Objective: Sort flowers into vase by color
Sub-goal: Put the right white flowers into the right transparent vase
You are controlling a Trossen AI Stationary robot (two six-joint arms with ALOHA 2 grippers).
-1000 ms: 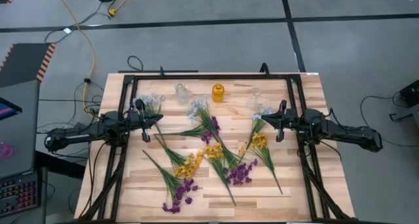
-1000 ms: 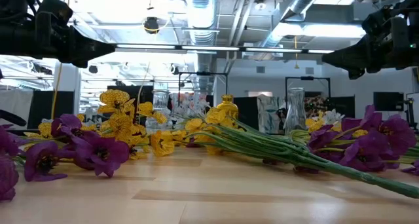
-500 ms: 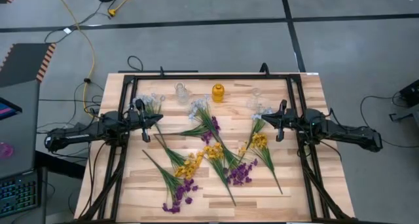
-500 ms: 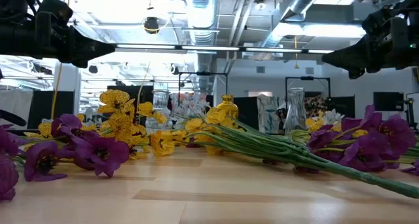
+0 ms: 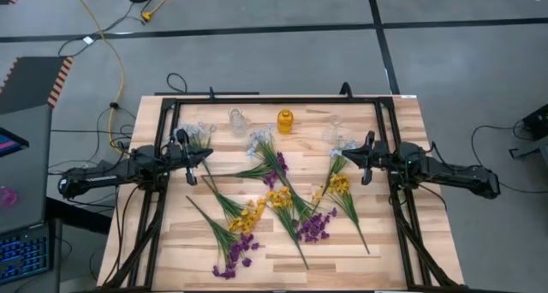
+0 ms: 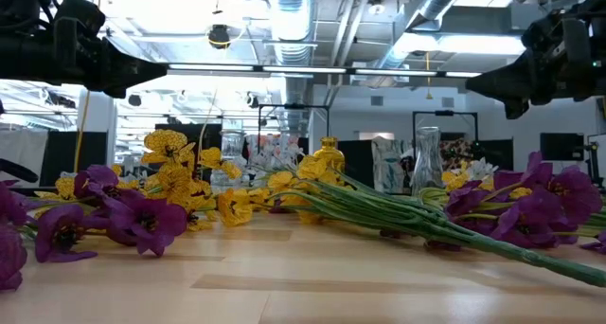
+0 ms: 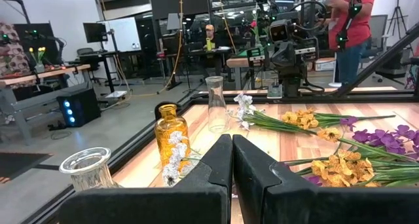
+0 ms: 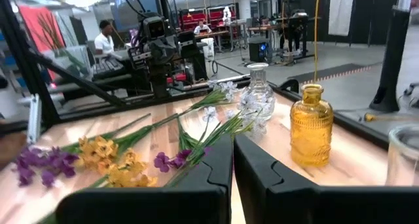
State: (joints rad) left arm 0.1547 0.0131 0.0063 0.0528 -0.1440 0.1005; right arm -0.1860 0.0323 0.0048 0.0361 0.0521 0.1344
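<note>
Flower sprigs lie flat and scattered on the wooden table (image 5: 402, 122). Yellow clusters (image 5: 248, 216) sit mid-table, purple ones (image 5: 315, 226) toward the near edge, and pale ones (image 5: 259, 139) toward the far side. An amber vase (image 5: 285, 121) stands at the far edge between two clear vases (image 5: 237, 120) (image 5: 336, 126). My left gripper (image 5: 199, 158) hovers shut above the table's left side, beside pale blossoms (image 5: 199, 134). My right gripper (image 5: 360, 160) hovers shut above the right side, by a sprig's stem (image 5: 336, 166). Both grippers face each other and hold nothing.
A black frame (image 5: 274, 98) rims the table along its far and side edges. In the low view both arms (image 6: 95, 59) (image 6: 540, 59) hang well above the flowers. Bare wood (image 5: 385, 233) shows near the right front corner. People stand in the room beyond the table.
</note>
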